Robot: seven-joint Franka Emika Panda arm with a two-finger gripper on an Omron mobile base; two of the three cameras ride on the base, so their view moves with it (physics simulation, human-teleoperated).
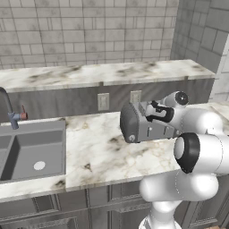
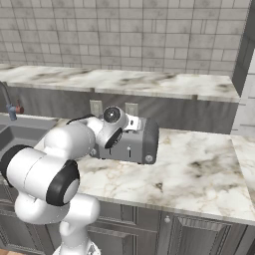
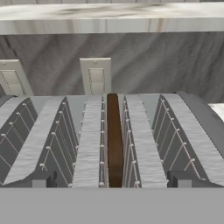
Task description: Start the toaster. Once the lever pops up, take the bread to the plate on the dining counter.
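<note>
With its jaws spread wide, the claw hovers over the toaster, the bread standing edge-up in the slot directly beneath, its long axis running straight away from the fingertips.

We note a rendered kitchen: marble worktop with sink, tiled wall, cabinets and toaster.

Bread upright in toaster slot
</note>
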